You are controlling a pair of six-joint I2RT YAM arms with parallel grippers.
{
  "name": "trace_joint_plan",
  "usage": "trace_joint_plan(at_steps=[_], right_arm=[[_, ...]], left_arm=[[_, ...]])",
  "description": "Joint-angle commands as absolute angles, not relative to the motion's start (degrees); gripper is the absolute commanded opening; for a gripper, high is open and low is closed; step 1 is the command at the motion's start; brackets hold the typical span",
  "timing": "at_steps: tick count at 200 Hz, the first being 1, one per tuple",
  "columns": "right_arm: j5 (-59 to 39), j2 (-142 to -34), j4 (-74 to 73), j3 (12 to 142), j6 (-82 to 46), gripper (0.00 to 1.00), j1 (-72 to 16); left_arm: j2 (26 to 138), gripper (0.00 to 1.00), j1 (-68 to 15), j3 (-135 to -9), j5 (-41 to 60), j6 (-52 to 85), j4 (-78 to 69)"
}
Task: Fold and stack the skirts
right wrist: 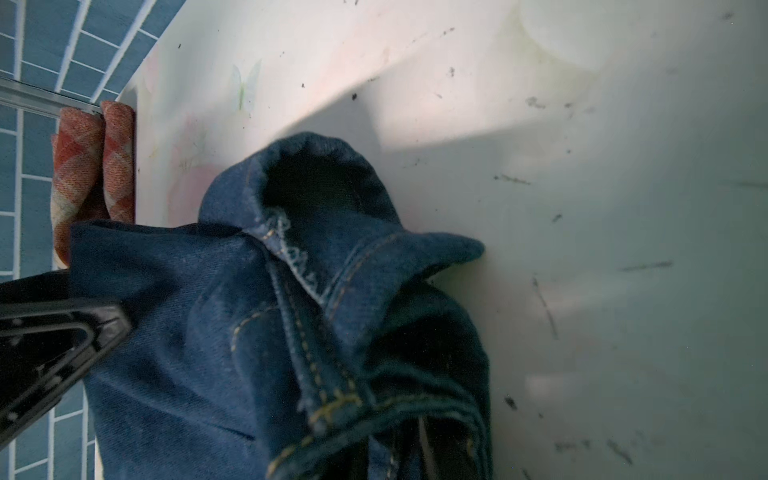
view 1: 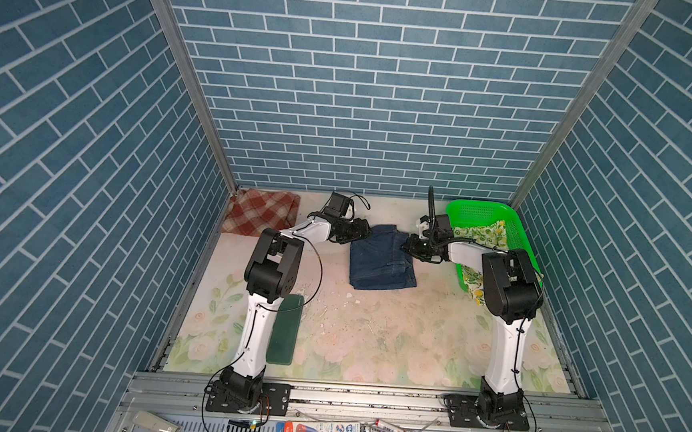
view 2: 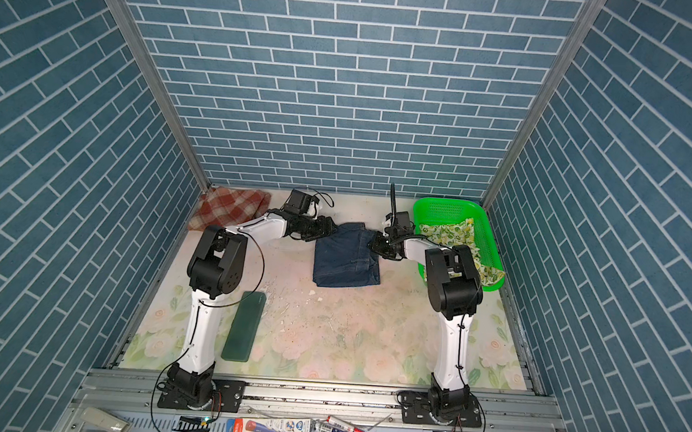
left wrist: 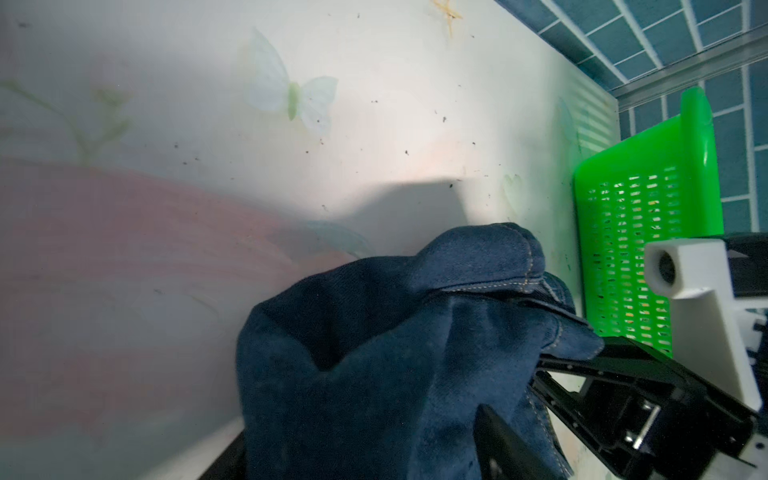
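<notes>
The dark blue denim skirt (view 1: 380,261) (view 2: 347,259) lies folded at the back middle of the table. My left gripper (view 1: 362,228) (view 2: 329,225) is at its far left corner, jaws wide apart, with denim (left wrist: 395,353) draped between the fingers (left wrist: 503,440). My right gripper (view 1: 408,245) (view 2: 377,243) is at its far right edge, closed on a bunched, raised fold of waistband (right wrist: 291,332) that hides its fingertips. The plaid skirt (view 1: 261,211) (view 2: 228,206) (right wrist: 83,166) lies folded in the back left corner. The lemon-print skirt (view 1: 482,235) (view 2: 451,232) is in the basket.
The green mesh basket (view 1: 476,203) (view 2: 445,202) (left wrist: 698,166) stands at the back right, close behind my right arm. A flat dark green pad (view 1: 285,329) (view 2: 243,326) lies beside my left arm. Small crumbs dot the floral table cover. Brick-pattern walls enclose three sides.
</notes>
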State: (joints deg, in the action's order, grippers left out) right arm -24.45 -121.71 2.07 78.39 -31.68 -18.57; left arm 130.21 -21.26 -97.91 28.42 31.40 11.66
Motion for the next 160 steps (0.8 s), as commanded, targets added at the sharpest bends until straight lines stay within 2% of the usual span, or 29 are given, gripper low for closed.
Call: trace_joint_plan(at_steps=[1,20,63,72,108,139,160], right_arm=[[-22.3,-124.9,6.2,79.4,-31.1,0.22,-18.3],[-22.5,-123.7,6.5,79.4,-30.8,0.22,-18.3],[-22.2,-119.9,7.6,78.8,-29.7,0.22,-18.4],[-22.1,-119.4,8.0,78.8,-29.5,0.22,-18.4],[-21.7,-118.6,8.8,78.7,-29.1,0.22,-18.4],[-20.9,-115.5,8.5,77.6,-28.8,0.24,-18.4],[-20.5,-110.9,7.7,75.5,-28.4,0.37,-18.5]], left_arm=[[132.4,0.66,-21.8,-99.2,31.8,30.5,9.6],[133.9,0.57,-22.5,-100.5,33.3,30.3,9.6],[137.4,0.54,-23.7,-103.8,34.5,30.0,10.7],[137.6,0.50,-23.7,-103.7,34.5,30.0,10.4],[136.5,0.00,-23.6,-104.2,33.9,30.1,9.9],[133.3,0.00,-23.5,-105.4,31.9,30.4,9.9],[129.9,0.00,-22.9,-105.2,29.2,31.4,9.1]])
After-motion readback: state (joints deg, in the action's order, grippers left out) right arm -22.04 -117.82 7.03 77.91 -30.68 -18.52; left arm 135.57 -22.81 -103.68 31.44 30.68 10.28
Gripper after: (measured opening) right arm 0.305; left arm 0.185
